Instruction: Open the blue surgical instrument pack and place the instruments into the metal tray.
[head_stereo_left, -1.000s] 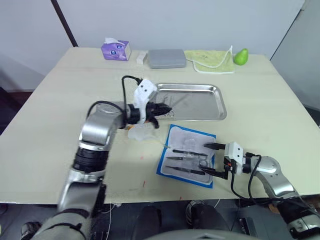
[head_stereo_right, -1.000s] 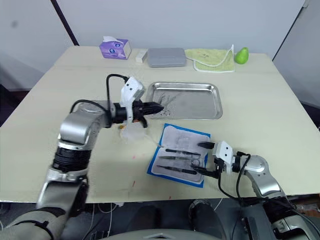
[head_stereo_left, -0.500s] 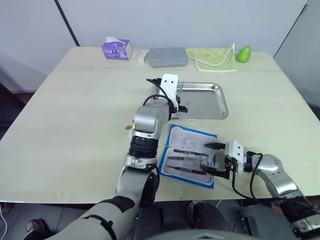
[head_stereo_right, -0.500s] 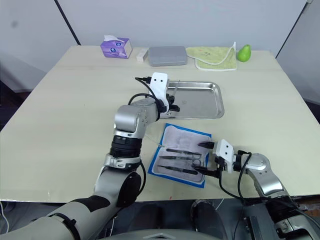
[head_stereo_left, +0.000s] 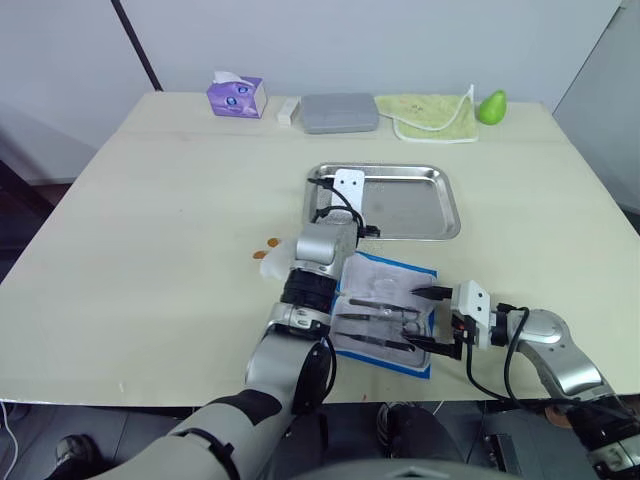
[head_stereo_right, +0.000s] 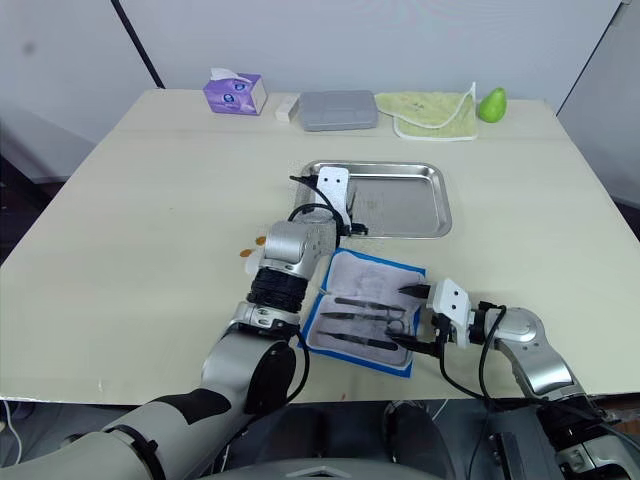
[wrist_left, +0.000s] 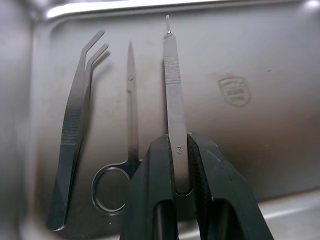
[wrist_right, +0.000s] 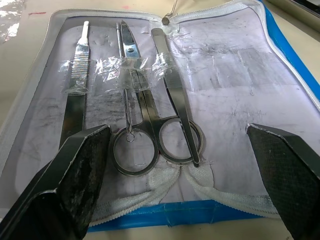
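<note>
Nearest me, my right gripper (head_stereo_right: 413, 318) hangs spread wide at the near right edge of the opened blue surgical instrument pack (head_stereo_left: 386, 312), grasping nothing. The pack lies unzipped and flat on the table (head_stereo_left: 150, 230), just in front of the metal tray (head_stereo_left: 420, 195), its pale lining up. Through the right wrist view I count a flat handle (wrist_right: 75, 100), scissors (wrist_right: 131, 125) and forceps (wrist_right: 175, 105) tucked under clear retaining strips.

Further out, my left gripper (wrist_left: 179, 165) is pinched on a scalpel handle (wrist_left: 174, 90) stamped "3", poised over the tray floor beside bent tweezers (wrist_left: 75, 130) and a second pair of scissors (wrist_left: 125, 150) already lying there. I judge we are mid-transfer: next I need to lower and release this handle, then return to the pack.
</note>
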